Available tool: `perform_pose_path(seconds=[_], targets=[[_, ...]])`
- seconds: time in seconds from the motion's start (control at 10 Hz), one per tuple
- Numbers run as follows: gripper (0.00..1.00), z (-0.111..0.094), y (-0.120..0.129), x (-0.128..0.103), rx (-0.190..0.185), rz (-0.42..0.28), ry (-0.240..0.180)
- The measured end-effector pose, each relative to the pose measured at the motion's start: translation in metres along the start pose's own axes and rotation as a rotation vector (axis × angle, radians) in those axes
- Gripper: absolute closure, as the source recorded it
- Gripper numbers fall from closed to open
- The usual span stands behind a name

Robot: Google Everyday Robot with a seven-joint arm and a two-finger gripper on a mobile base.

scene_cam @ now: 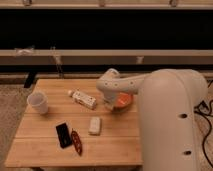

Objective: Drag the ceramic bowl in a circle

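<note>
The pincer sat at 9 o'clock on the bowl rim, grip not discernible; bottle close at 9 o'clock; open bench toward 6 o'clock.

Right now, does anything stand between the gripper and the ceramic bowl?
Nothing visible does. The gripper is down at the left edge of the ceramic bowl. The nearest thing is the white bottle, lying left of the gripper; a wide circle might reach it.
</note>
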Motion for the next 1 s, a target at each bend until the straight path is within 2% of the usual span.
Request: perform_pose_path(seconds=[0.1, 0.2, 0.3, 0.5, 0.7, 1.0], targets=[[1.00, -0.004, 0.013, -0.016, -0.002, -0.045, -0.025], [1.00, -0.007, 0.021, -0.021, -0.003, -0.064, -0.036], [1.00, -0.012, 0.040, -0.024, -0.016, -0.088, -0.051], [1.00, -0.020, 0.074, -0.017, -0.056, -0.095, -0.068], [1.00, -0.029, 0.098, 0.005, -0.089, -0.069, -0.073], [1.00, -0.034, 0.111, 0.056, -0.119, 0.012, -0.048]])
